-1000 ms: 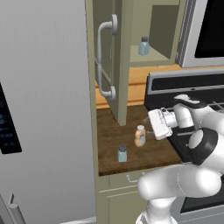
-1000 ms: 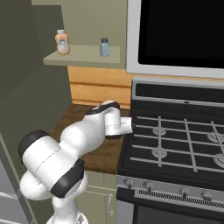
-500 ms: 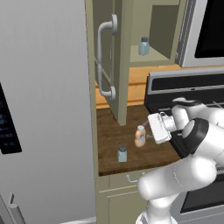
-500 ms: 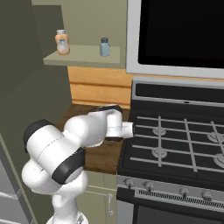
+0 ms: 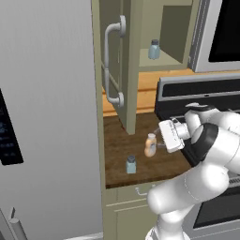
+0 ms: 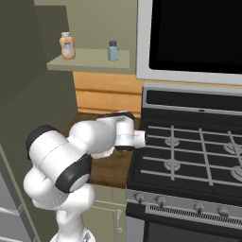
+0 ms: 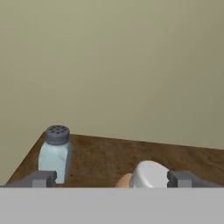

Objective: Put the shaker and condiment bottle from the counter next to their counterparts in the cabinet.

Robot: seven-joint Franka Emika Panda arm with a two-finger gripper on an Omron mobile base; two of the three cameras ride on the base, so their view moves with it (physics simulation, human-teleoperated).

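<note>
The condiment bottle [image 5: 150, 145] stands upright on the dark wood surface [image 5: 117, 154], its long axis vertical, and it sits directly ahead of our fingers [image 7: 41, 178], between the two tips, with its white cap at their level. The gripper [image 7: 111, 179] is spread open on either side of the cap, not yet touching it that we can see. The bottle is orange-tan with a pale label. The shaker [image 5: 131, 164] stands apart, nearer the front edge. Above, the cabinet [image 5: 164, 42] shelf holds a twin shaker [image 5: 153, 49].

Gripper [image 5: 159, 143] has moved in toward condiment bottle [image 5: 150, 145], fingers now seemingly either side of it
</note>
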